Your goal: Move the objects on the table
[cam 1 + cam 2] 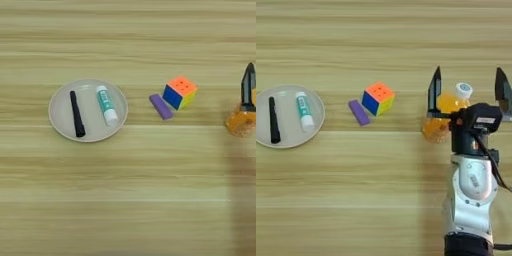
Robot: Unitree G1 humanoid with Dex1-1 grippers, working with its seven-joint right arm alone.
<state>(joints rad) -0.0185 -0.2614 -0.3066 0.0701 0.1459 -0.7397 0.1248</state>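
Left eye view: plate (60, 125) holds pen (77, 114), glue stick (106, 105).

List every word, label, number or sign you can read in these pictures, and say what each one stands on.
Nothing can be read.
Glue stick: teal label band, print too blurred to read.
Gripper body: a small white label, too small to read.
Forearm: a pale label, unreadable.
Bottle, cube, purple block, pen, plate: no text visible.
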